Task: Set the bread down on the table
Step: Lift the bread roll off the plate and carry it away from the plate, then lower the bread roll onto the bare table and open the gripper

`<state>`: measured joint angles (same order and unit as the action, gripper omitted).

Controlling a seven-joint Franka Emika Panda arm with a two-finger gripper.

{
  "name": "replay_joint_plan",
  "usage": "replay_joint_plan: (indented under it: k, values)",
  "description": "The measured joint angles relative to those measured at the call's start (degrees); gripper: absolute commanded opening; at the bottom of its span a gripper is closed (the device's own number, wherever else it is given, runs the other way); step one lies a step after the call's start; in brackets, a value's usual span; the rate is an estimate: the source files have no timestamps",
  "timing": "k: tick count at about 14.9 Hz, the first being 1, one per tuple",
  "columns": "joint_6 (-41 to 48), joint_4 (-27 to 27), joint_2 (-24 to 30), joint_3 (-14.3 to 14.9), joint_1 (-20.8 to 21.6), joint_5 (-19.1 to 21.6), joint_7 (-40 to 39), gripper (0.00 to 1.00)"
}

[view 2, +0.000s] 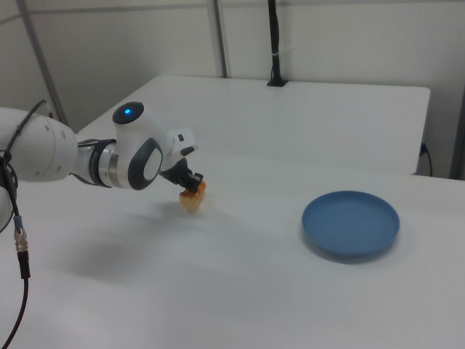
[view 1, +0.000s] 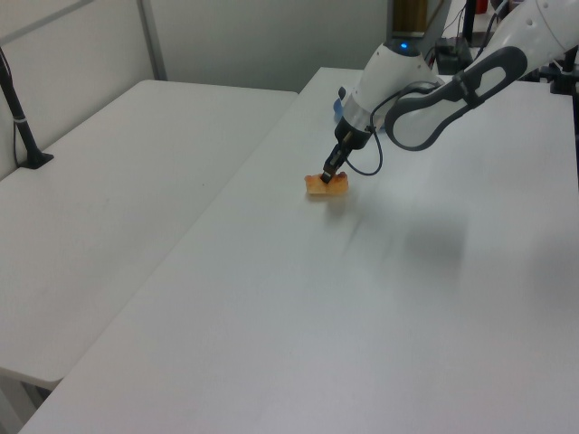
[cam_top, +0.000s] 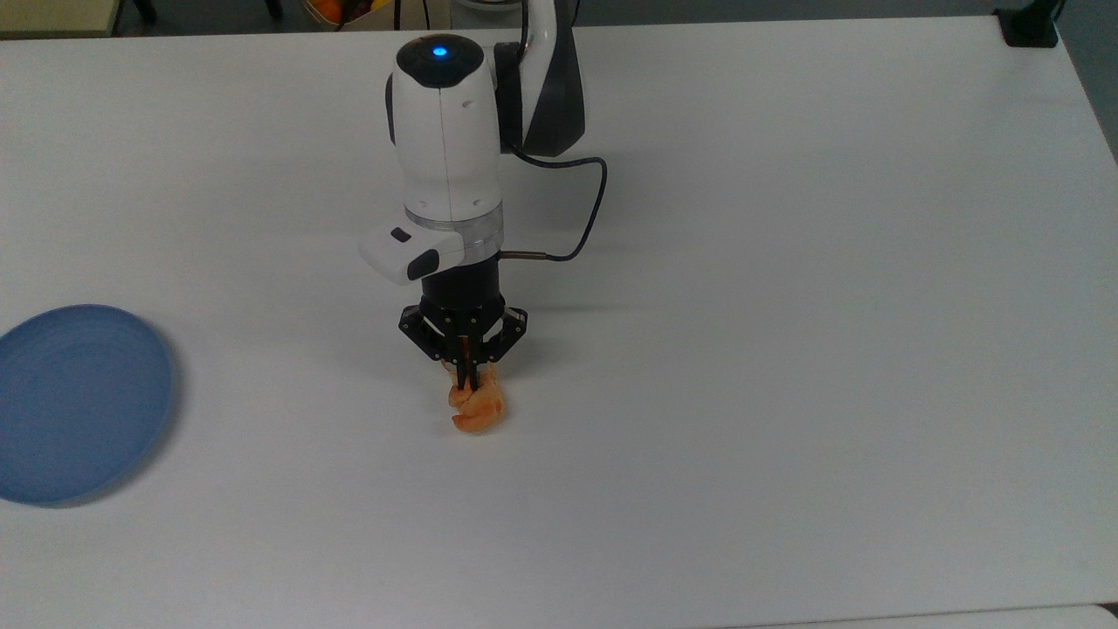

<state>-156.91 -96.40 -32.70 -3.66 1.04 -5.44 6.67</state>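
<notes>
Panda arm reaches down over the white desk [cam_top: 786, 262], hand [cam_top: 465, 377] tilted somewhat off straight down in the top view, a bit left of frame centre. Hand is clenched on the bread [cam_top: 478, 409], fingers pinching its upper end; the golden-orange roll hangs below the fingertips. In the top view the bread sits just under the hand, centre-left, lower half of frame. Its underside is at or just above the desk; contact cannot be told from these views.

Left view: hand [view 1: 329, 174] in upper middle of frame, bread [view 1: 327, 185] right under it, low over the desk [view 1: 317, 316], small shadow close beside it. Arm comes in from the upper right of the left view.

Right view: arm enters from the left edge, hand [view 2: 191, 185] left of centre, bread [view 2: 193, 198] below it, low over the desk [view 2: 218, 291].

Blue plate [cam_top: 79, 402] lies at the left edge of the top view, well apart from the bread, nothing on it. In the right view the blue plate [view 2: 351, 222] is right of centre, well apart from the hand. A dark cable [cam_top: 585, 210] loops from the wrist on the top view's right side of the arm. Blue light [cam_top: 439, 51] on top of the arm.
</notes>
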Motion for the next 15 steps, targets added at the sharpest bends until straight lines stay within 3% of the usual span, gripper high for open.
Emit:
replay_joint_plan:
  k: [7,8,12,15]
  values:
    - [-0.3,0.04,-0.47,0.0,-0.07,-1.26,2.54,0.71]
    - [-0.3,0.03,-0.48,0.0,-0.1,-1.26,2.7,1.0]
    - [1.93,0.23,0.16,0.01,-0.26,-1.26,3.04,1.0]
    - [10.28,0.8,3.9,0.01,-0.3,-1.26,3.29,1.0]
